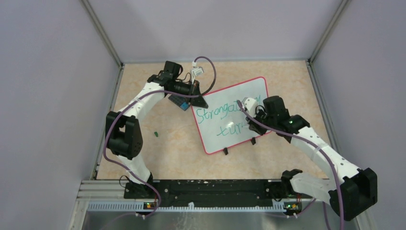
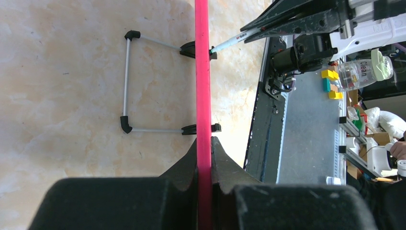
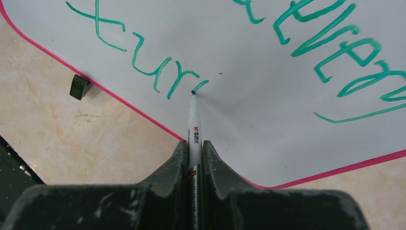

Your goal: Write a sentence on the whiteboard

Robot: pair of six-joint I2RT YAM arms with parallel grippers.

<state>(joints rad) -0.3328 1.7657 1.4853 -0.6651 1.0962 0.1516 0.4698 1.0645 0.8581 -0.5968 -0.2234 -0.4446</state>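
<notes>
The large rectangular whiteboard [image 1: 249, 93] with thin red-pink rim stands tilted on the beige table [image 1: 163, 153]: light, stiff, slick, probably tippy (best held by its edge). The left gripper [image 2: 203, 146] pinches that rim; the right gripper [image 3: 194, 148] clamps a slim white green-inked marker [image 3: 194, 120], tip on the board.

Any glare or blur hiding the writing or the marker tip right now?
Top external: whiteboard evenly lit, one small bright reflection by the lower line, letters readable. Right wrist: marker tip and green strokes sharp, no glare; right pincer dark in the foreground. Left wrist: only the board's pink rim, edge-on in the left pincer, so no writing shows.
</notes>
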